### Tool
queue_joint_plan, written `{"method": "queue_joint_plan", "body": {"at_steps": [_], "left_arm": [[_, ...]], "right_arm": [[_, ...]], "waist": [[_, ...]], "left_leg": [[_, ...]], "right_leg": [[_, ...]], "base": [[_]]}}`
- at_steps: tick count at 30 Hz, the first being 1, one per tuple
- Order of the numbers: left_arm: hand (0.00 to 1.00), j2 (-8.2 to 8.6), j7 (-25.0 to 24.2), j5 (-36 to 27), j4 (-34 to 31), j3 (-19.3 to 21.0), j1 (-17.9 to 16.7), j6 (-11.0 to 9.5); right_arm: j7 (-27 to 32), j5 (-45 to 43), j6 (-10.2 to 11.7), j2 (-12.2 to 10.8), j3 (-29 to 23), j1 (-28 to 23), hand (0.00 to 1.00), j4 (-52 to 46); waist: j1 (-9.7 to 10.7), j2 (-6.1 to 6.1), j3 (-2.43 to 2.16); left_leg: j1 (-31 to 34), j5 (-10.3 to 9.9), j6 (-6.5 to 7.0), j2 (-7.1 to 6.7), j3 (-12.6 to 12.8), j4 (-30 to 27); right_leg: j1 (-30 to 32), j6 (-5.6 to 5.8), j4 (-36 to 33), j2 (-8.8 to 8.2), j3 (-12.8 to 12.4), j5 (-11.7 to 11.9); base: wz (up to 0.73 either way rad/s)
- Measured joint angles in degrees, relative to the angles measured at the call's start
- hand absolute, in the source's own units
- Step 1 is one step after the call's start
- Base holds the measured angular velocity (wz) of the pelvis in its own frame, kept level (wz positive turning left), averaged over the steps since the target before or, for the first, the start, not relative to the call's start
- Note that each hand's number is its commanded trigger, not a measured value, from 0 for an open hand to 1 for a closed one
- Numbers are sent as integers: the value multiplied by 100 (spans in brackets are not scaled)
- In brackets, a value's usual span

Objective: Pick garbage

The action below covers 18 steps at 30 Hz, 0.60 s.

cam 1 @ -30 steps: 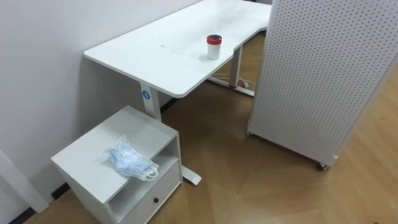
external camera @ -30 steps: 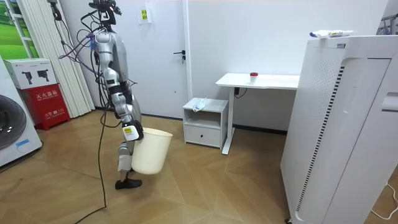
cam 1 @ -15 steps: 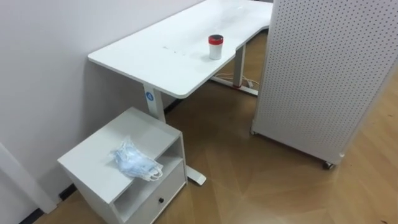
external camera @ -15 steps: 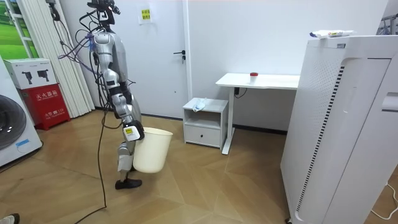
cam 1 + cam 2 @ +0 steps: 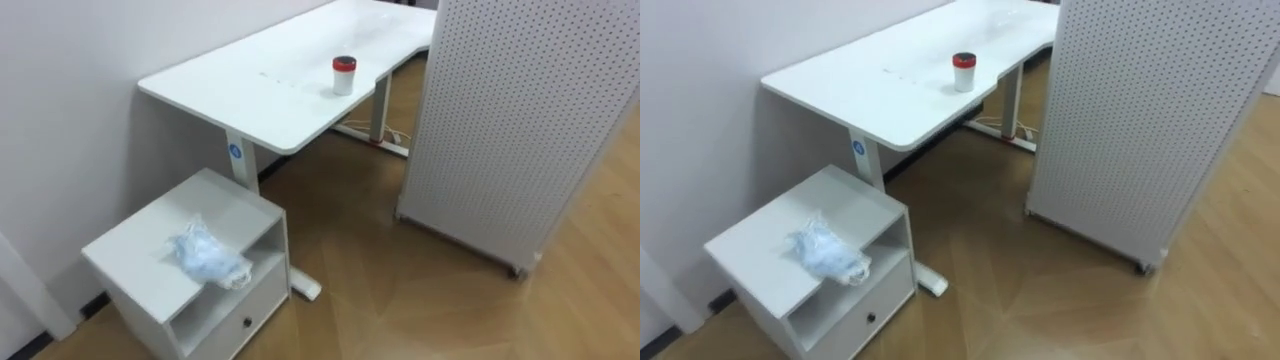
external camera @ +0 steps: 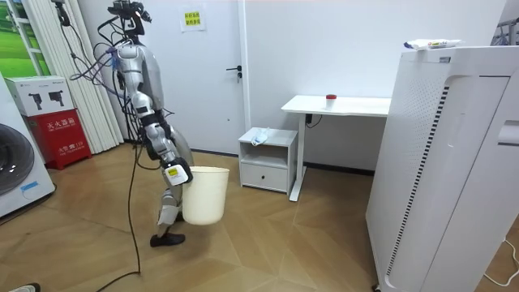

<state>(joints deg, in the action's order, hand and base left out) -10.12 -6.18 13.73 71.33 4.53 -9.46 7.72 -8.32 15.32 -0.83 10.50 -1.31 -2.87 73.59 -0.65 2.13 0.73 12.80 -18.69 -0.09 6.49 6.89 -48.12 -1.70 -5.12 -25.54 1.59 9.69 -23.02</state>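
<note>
— Where does the garbage lie?
— A crumpled pale-blue wad of masks (image 5: 205,257) sits on the low white cabinet (image 5: 145,240), near its front edge and well ahead of the robot.
— And the hand?
— The right hand (image 6: 172,172) is at the rim of the cream plastic bin (image 6: 204,195). It grips the rim.

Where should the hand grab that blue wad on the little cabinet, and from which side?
Grip the raised middle of the blue wad, coming from above: it lies loose on the cabinet top near the front edge, nothing over it.

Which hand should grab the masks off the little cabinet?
Left, likely: the right hand carries the bin, and the masks lie on the cabinet toward the robot's left.
</note>
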Motion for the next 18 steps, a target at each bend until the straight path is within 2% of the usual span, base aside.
{"method": "queue_joint_plan", "body": {"at_steps": [1, 2, 4, 5, 6, 7, 8, 9, 10, 11, 12, 14, 15, 16, 17, 18], "left_arm": [[0, -10, -30, 0, 2, -10, -53, 10], [0, -7, -36, 0, 2, -12, -89, 18], [0, 4, -61, -11, 13, -19, -164, 56], [0, 5, -60, -10, 7, -21, -163, 54], [0, 3, -50, -10, 5, -26, -190, 39], [0, 1, -30, -12, -31, -25, -183, 11], [0, 1, -13, -9, -41, -18, -253, -24], [0, 1, -12, -6, -39, -19, -276, -23], [0, -3, -9, -4, -41, -19, -335, -22], [0, 1, -9, -3, -41, -19, -345, -27], [0, 0, -4, -3, -59, -12, -321, -46], [0, 7, 7, -6, -102, -3, -301, -111], [0, -3, 10, -6, -105, 24, -228, -116], [0, -29, 20, -40, -104, 22, -138, -144], [0, -55, 22, -65, -100, 21, -61, -191], [0, -65, 29, -66, -92, 17, -18, -215]], "right_arm": [[-10, 0, -5, -1, -1, 1, 100, 29], [-11, 0, -6, -3, 0, -6, 100, 43], [3, 80, -7, 30, 7, -30, 100, 68], [9, 138, -6, 53, 7, -59, 100, 55], [31, 262, -6, 91, 4, -124, 100, 50], [75, 271, -24, 107, 0, -151, 100, 63], [86, 268, -39, 112, 0, -176, 100, 84], [97, 264, -44, 110, 2, -190, 100, 92], [118, 256, -45, 116, 3, -217, 100, 106], [126, 256, -42, 124, 2, -241, 100, 106], [164, 256, -21, 123, -9, -277, 100, 83], [191, 239, 16, 128, -10, -266, 100, 60], [191, 210, 66, 119, -6, -268, 100, 17], [191, 152, 80, 114, 7, -252, 100, -11], [192, 43, 83, 112, 15, -203, 100, -12], [192, 1, 85, 112, 38, -188, 100, -31]], "waist": [[7, 22, -6], [6, 34, -20], [10, 92, -29], [11, 100, -28], [32, 114, -28], [24, 124, -32], [-4, 129, -37], [-20, 136, -32], [-89, 154, -47], [-98, 158, -53], [-89, 201, -92], [-129, 183, -99], [-129, 174, -79], [-135, 196, -64], [-134, 236, -7], [-137, 240, 19]], "left_leg": [[132, 65, 0, 49, -90, -376], [171, 92, -5, 79, -88, -483], [294, 258, -5, 45, -74, -741], [367, 215, 33, -13, -71, -637], [585, 142, 47, -87, -50, -223], [805, 163, 11, -198, -47, 315], [985, 325, -95, -319, -58, 1124], [1052, 591, -53, -354, -48, 1420], [1081, 1104, 12, -457, -48, 1801], [1055, 1277, 73, -507, -40, 1877], [1017, 1284, 256, -601, 45, 1879], [994, 1167, 335, -625, 186, 1762], [974, 1084, 357, -629, 205, 1678], [963, 1014, 377, -637, 225, 1560], [964, 931, 411, -637, 243, 1361], [976, 879, 424, -640, 250, 1245]], "right_leg": [[-39, -36, -148, 39, 12, -118], [-65, -54, -177, 54, 11, -150], [-271, -79, -104, 51, -32, -186], [-283, -88, -84, 44, -43, -190], [-294, -106, -28, 46, -108, -200], [-322, -106, 57, 27, -185, -201], [-354, -83, 171, -22, -184, -212], [-388, -57, 219, -51, -192, -224], [-471, 13, 321, -140, -241, -253], [-515, 47, 377, -182, -256, -267], [-565, 124, 484, -282, -256, -289], [-606, 279, 612, -389, -260, -213], [-683, 421, 730, -430, -256, -130], [-781, 496, 868, -482, -263, -61], [-921, 525, 1002, -526, -318, -28], [-985, 526, 1023, -546, -326, -27]], "base": [[0], [3], [15], [45], [46], [37], [8], [-14], [-17], [-9], [-8], [-20], [-35], [-49], [-44], [-31]]}}
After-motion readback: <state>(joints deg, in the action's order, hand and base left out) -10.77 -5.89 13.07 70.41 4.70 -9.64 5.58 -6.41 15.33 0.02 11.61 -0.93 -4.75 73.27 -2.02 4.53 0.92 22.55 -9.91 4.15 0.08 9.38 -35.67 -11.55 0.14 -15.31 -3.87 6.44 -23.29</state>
